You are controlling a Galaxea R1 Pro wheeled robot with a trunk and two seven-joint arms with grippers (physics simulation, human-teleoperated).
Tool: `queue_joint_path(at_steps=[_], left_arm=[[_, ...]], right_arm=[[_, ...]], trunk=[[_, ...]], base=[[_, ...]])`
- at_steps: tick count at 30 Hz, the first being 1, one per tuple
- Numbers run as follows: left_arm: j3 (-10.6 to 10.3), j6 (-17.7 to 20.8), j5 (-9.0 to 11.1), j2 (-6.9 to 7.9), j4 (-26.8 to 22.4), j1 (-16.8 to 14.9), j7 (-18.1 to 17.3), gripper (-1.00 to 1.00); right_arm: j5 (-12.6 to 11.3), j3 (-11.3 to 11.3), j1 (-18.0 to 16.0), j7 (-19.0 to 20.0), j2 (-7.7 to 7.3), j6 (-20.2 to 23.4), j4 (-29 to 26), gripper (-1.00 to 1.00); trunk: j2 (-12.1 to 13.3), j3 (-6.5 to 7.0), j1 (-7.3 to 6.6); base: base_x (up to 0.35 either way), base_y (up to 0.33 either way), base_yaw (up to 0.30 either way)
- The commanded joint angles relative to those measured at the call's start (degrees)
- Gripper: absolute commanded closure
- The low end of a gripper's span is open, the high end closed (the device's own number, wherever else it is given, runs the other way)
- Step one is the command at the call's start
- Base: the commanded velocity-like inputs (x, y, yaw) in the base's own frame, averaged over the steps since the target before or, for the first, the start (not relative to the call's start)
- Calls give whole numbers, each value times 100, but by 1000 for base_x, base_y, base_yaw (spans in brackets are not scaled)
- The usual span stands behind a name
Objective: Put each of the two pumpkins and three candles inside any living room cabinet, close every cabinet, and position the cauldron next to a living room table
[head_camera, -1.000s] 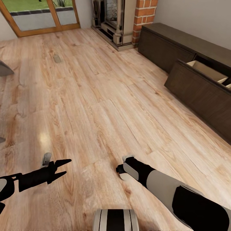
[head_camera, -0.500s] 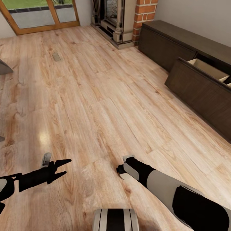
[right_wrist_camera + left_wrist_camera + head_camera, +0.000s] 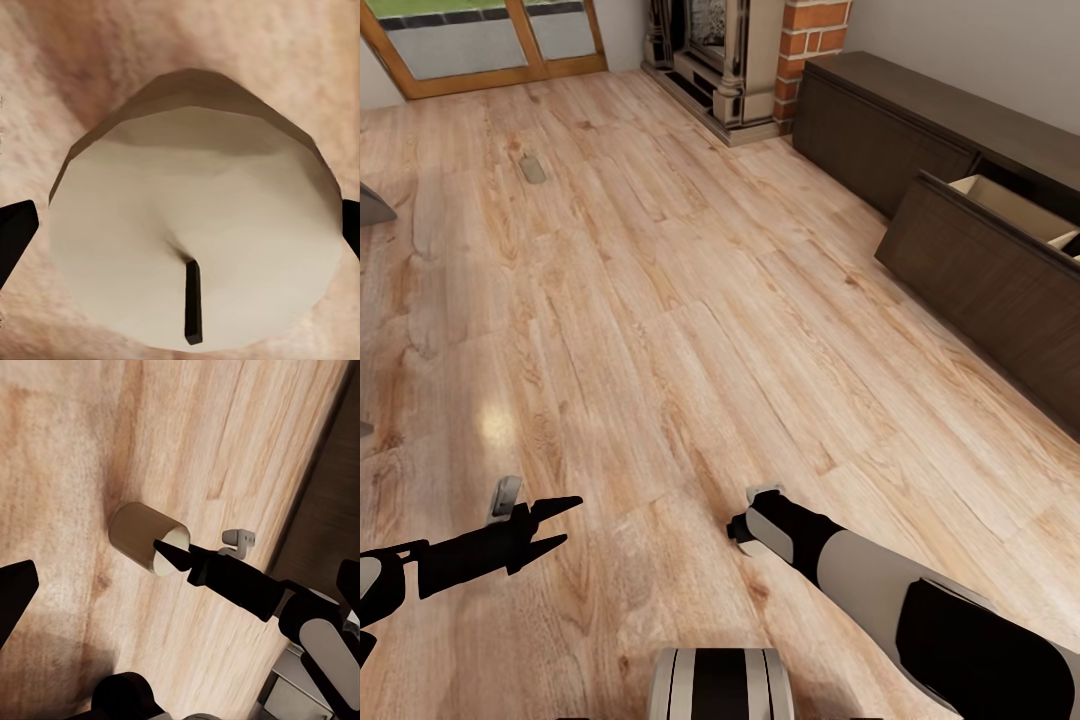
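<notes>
My right gripper [image 3: 745, 530] hangs low over the plank floor, shut on a short beige candle [image 3: 187, 225] whose dark wick faces the right wrist camera. The left wrist view shows that same candle [image 3: 142, 536] lying sideways with a black finger [image 3: 225, 577] across its end. To the left, my left gripper [image 3: 563, 522] is open and holds nothing. The long dark-brown cabinet [image 3: 880, 130] runs along the right wall. One front panel [image 3: 980, 270] is tilted open, showing pale wood compartments [image 3: 1015, 205]. Pumpkins and cauldron are out of view.
A red-brick fireplace [image 3: 805, 40] stands beyond the cabinet's far end. A wood-framed glass door [image 3: 490, 50] is at the back left and a small beige candle [image 3: 532, 167] lies before it. A grey furniture corner [image 3: 370, 205] pokes in at the left edge.
The whole view has crept forward and tilted slightly, so the door and fireplace sit higher in frame. Both arms keep the same pose, and the candle stays in the right gripper.
</notes>
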Motion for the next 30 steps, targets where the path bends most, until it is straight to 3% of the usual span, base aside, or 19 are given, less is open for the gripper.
queue_joint_path(at_steps=[1, 28, 29, 30], left_arm=[[5, 18, 60, 0, -3, -2, 59, -100], [5, 18, 60, 0, 5, -2, 59, -100], [6, 18, 60, 0, 5, -2, 59, -100], [6, 18, 60, 0, 5, -2, 59, -100]], right_arm=[[-53, 41, -6, -42, 3, 9, -12, -100], [-56, 79, -6, -41, 14, 9, -14, -100], [-57, 80, -6, -39, 14, 9, -14, 100], [-57, 82, -6, -36, 14, 9, -14, 100]], trunk=[[-2, -4, -1], [-6, -70, 7], [-6, -70, 7], [-6, -70, 7]], base=[[0, 0, 0], [0, 0, 0], [0, 0, 0], [0, 0, 0]])
